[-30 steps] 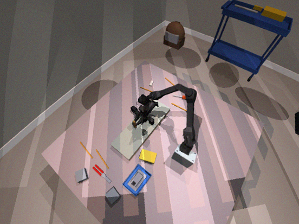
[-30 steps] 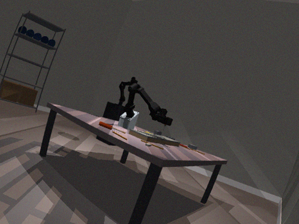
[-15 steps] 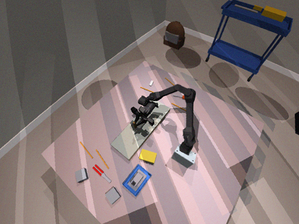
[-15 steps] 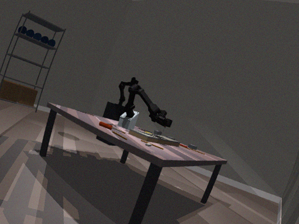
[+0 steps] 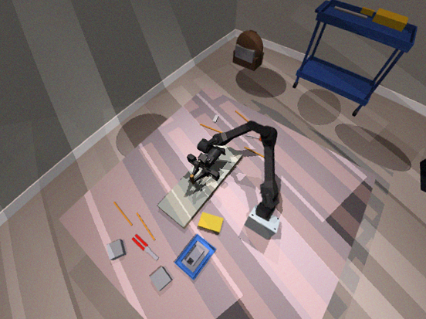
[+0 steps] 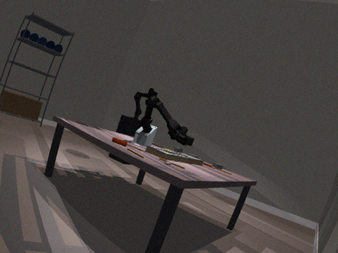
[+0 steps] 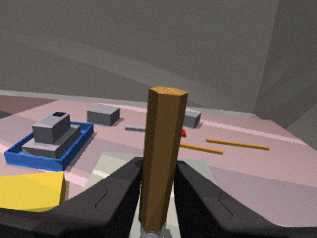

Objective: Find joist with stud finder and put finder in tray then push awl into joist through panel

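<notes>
My gripper point(image 5: 194, 175) point(image 7: 158, 166) is shut on the awl point(image 5: 191, 177) point(image 7: 165, 124) by its brown wooden handle. The handle stands nearly upright in the wrist view, and the metal begins at its lower end. The fingers are above the pale floor panel point(image 5: 175, 206) point(image 6: 187, 160) point(image 7: 105, 166). The awl's tip is hidden in the wrist view, and I cannot tell whether it touches the panel. No joist or hole can be made out. The grey stud finder point(image 5: 196, 253) point(image 7: 52, 130) lies in the blue tray point(image 5: 187, 250) point(image 7: 37, 161).
A yellow block point(image 5: 210, 222) point(image 7: 32, 190) lies between panel and tray. Two grey blocks point(image 5: 116, 249) point(image 5: 160, 277), a red-handled tool point(image 5: 142, 241) and orange sticks point(image 5: 122, 213) point(image 5: 146, 226) lie beyond the panel's near end. An orange-handled tool point(image 6: 119, 141) and a small white piece point(image 5: 215, 118) lie past the other end.
</notes>
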`<act>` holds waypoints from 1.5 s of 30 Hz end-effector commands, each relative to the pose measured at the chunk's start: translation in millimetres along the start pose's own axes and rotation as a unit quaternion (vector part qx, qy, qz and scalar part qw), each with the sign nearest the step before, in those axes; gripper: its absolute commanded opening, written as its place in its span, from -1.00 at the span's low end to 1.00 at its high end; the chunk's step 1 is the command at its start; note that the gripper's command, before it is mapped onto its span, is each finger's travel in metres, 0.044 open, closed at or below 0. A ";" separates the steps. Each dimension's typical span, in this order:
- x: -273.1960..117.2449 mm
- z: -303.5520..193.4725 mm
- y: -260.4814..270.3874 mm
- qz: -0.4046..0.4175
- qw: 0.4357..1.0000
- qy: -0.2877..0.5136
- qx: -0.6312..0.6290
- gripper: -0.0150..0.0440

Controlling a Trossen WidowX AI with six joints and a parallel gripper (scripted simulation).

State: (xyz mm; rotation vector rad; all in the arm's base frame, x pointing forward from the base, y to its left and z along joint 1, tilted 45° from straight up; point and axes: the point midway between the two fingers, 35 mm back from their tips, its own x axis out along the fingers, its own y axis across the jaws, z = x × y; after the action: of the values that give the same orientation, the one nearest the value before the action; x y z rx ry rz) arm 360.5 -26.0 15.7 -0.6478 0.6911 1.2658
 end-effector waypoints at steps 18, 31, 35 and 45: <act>2.6 -26.9 -0.1 0.000 1.000 -0.002 -0.001 -0.49; 4.0 -42.8 0.6 0.000 1.000 -0.002 -0.001 -0.49; 4.0 -42.8 0.6 0.000 1.000 -0.002 -0.001 -0.49; 4.0 -42.8 0.6 0.000 1.000 -0.002 -0.001 -0.49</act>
State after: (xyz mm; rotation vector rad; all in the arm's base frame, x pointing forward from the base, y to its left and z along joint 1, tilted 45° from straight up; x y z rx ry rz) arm 356.3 -53.8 -13.4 -0.6418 0.6827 1.2703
